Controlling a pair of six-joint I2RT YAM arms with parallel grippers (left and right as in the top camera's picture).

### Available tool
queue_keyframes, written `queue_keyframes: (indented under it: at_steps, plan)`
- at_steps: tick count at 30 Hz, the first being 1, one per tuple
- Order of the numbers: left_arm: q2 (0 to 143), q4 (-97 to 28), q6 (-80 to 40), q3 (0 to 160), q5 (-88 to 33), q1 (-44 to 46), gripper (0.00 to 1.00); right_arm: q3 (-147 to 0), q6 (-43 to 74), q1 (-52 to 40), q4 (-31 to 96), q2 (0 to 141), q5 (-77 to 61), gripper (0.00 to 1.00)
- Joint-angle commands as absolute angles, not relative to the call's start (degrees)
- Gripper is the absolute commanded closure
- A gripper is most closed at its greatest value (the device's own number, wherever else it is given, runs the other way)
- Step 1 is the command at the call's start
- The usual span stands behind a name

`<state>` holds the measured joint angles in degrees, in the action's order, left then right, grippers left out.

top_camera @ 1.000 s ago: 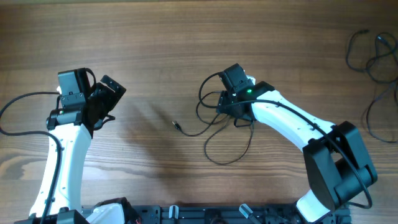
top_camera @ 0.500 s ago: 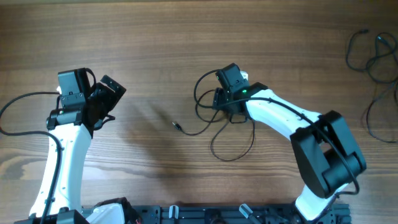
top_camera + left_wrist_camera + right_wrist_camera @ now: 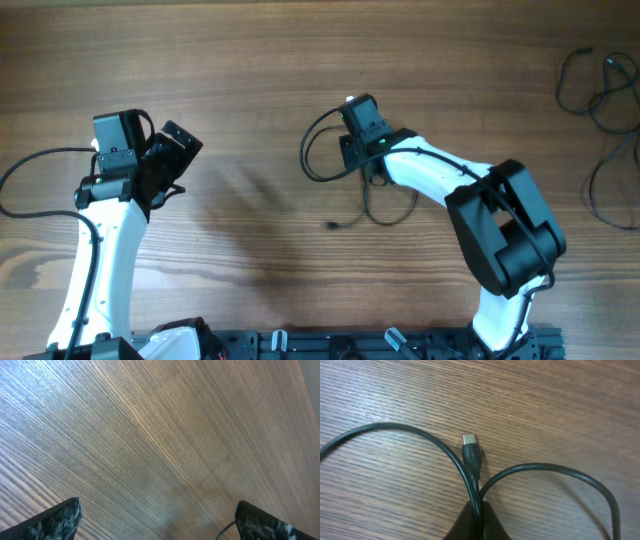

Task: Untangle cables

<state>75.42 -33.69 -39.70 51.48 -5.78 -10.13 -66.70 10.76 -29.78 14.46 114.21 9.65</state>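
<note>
In the overhead view, my right gripper (image 3: 352, 158) is shut on one of the thin black cables (image 3: 310, 150) at the table's middle. That cable makes a loop to the left of the gripper. More of it trails below, ending in a free plug (image 3: 333, 224). The right wrist view shows the shut fingertips (image 3: 490, 519) pinching the cable (image 3: 472, 491) just behind a metallic plug (image 3: 469, 439), with a second strand (image 3: 555, 467) curving off to the right. More cables (image 3: 598, 95) lie bunched at the far right. My left gripper (image 3: 172, 162) hangs open over bare wood, far from any cable.
The wooden table (image 3: 250, 60) fills the view. The left arm's own thicker black wire (image 3: 40, 160) arcs out to the left. A thin dark wire (image 3: 225, 532) shows beside the left gripper's right finger (image 3: 265, 525). The arms' bases stand along the near edge.
My right gripper has shut on the cable and moved up and left with it. The loops have drawn in and the free plug end slid right. The left arm has not moved.
</note>
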Motion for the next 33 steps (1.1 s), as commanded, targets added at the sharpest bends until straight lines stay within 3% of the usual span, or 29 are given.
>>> queue_keyframes:
  at_steps: [1, 7, 11, 18, 24, 25, 26, 27, 30, 33]
  plan:
    - [75.0, -33.7, -39.0, 51.4, -4.8, -10.4, 0.0, -71.5, 1.3, -24.8, 18.0, 112.0, 8.2, 0.96]
    - [75.0, -33.7, -39.0, 51.4, -4.8, -10.4, 0.0, -76.1, -21.5, -9.6, 13.4, 106.1, 8.1, 0.96]
    - [75.0, -33.7, -39.0, 51.4, -4.8, -10.4, 0.0, -76.1, -26.7, 1.8, 2.1, 109.7, -2.4, 0.96]
    - [75.0, -33.7, -39.0, 51.4, -4.8, -10.4, 0.0, -76.4, -27.0, 9.8, -18.1, 123.6, -8.6, 0.96]
    - [75.0, -33.7, -39.0, 51.4, -4.8, -10.4, 0.0, -79.6, -22.0, 8.7, -19.3, 126.1, -14.9, 0.96]
    - [75.0, -33.7, -39.0, 51.4, -4.8, -10.4, 0.0, -81.8, -20.5, 8.7, -17.3, 126.0, -14.9, 0.82]
    - [75.0, -33.7, -39.0, 51.4, -4.8, -10.4, 0.0, -85.1, -19.6, 8.7, -12.7, 125.8, -14.9, 0.33]
    - [75.0, -33.7, -39.0, 51.4, -4.8, -10.4, 0.0, -88.4, -19.5, 8.7, -7.5, 125.2, -14.8, 0.0]
    - [75.0, -33.7, -39.0, 51.4, -4.8, -10.4, 0.0, -98.7, -18.5, 8.7, 11.3, 120.1, -13.6, 0.0]
    - [75.0, -33.7, -39.0, 51.4, -4.8, -10.4, 0.0, -100.6, -10.2, 8.7, 26.2, 111.6, -11.0, 0.01]
